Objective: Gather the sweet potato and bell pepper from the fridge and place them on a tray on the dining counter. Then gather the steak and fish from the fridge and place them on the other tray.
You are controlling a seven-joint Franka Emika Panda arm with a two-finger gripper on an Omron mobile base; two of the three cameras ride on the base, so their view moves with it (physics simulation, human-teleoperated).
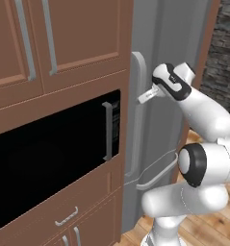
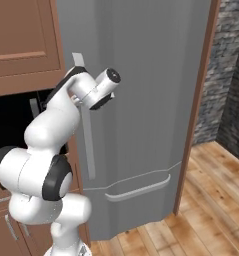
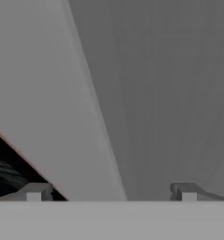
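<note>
one closed fridge (image 2: 141, 100) before tool (image 1: 144, 97)

Close against the grey fridge door (image 3: 169, 93), with its long pale handle (image 3: 48, 93) slanting from top to bottom. Pincer (image 3: 111, 192) spread wide, one fingertip (image 3: 34, 192) low left, the other low right. Dark wedge edged with brown wood at lower left.

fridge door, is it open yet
No, the fridge door sits flush and shut, and the open gripper is only up at its vertical handle without closing on it.
</note>
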